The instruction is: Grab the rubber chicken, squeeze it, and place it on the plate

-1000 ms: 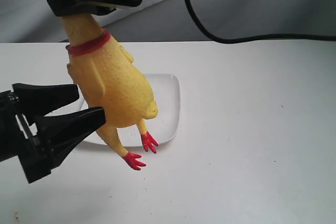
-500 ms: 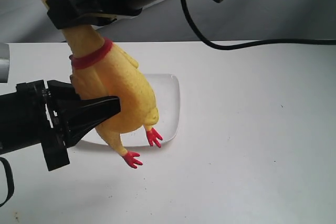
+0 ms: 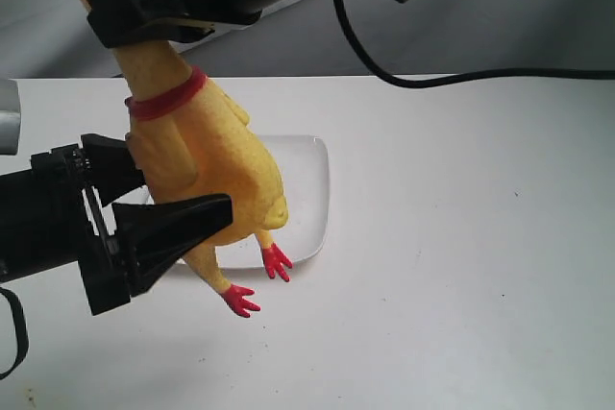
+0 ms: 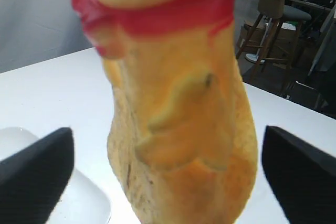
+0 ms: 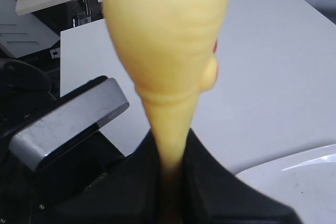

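Observation:
The yellow rubber chicken hangs feet-down over the near left part of the white plate. My right gripper is shut on its thin neck above the red band, and in the right wrist view the fingers pinch the neck. My left gripper is open and straddles the plump body from the left. In the left wrist view the body fills the middle, with a gap to each black finger. The comb is out of view.
The white table stretches to the right of the plate. A black cable runs across the back from the right arm. The left arm's grey housing shows beside the chicken in the right wrist view. Chairs stand beyond the table.
The left gripper moved right until it was around the chicken's body. Its jaws stood closer together half a second ago and are wider now. The chicken's feet swung slightly.

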{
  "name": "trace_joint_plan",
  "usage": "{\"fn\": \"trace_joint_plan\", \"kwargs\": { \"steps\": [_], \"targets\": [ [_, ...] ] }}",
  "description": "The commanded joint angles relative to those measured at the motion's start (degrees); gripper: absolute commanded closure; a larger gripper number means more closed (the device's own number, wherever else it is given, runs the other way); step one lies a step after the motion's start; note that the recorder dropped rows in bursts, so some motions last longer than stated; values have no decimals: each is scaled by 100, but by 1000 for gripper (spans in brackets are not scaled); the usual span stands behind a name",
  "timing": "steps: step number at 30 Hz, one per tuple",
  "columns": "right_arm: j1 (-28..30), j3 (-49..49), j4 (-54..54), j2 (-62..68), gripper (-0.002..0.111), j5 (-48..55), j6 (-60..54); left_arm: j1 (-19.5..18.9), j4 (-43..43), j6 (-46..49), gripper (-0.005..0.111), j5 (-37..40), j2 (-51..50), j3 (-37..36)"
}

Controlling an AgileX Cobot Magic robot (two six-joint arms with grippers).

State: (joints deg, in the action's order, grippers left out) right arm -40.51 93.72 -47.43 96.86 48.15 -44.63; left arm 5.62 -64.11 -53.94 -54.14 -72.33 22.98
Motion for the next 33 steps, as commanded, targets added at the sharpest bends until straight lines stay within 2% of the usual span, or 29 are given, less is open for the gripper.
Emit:
{"fn": "trace_joint_plan", "kwargs": {
  "steps": [1,7,9,11,12,13,14,15,20,22,25,28,33],
  "targets": [
    [-8,32,-119,-66,108,-77,32,39,53,-40,4,-10,-20,2],
    [-8,32,-119,-66,108,-77,32,39,76,-165,4,-10,-20,2],
    [-8,32,-119,-66,108,-77,32,39,76,-253,7,-10,-20,2],
    [-8,32,-119,-66,108,-77,32,39,92,-307,24,-10,-20,2],
    [-8,32,-119,-66,108,-77,32,39,92,-307,49,-10,-20,2],
    [-8,32,-119,-66,108,-77,32,39,67,-307,64,-10,-20,2],
    [-8,32,-119,-66,108,-77,43,39,57,-307,95,-10,-20,2],
    [-8,32,-119,-66,108,-77,90,39,57,-270,106,-10,-20,2],
    [-8,32,-119,-66,108,-77,102,39,81,-298,105,-10,-20,2],
    [-8,32,-119,-66,108,-77,102,39,51,-298,95,-10,-20,2],
    [-8,32,-119,-66,108,-77,102,39,51,-288,54,-10,-20,2],
    [-8,32,-119,-66,108,-77,121,39,62,-311,2,-10,-20,2],
    [-8,32,-119,-66,108,-77,121,39,89,-329,4,-10,-20,2]
  ]
}}
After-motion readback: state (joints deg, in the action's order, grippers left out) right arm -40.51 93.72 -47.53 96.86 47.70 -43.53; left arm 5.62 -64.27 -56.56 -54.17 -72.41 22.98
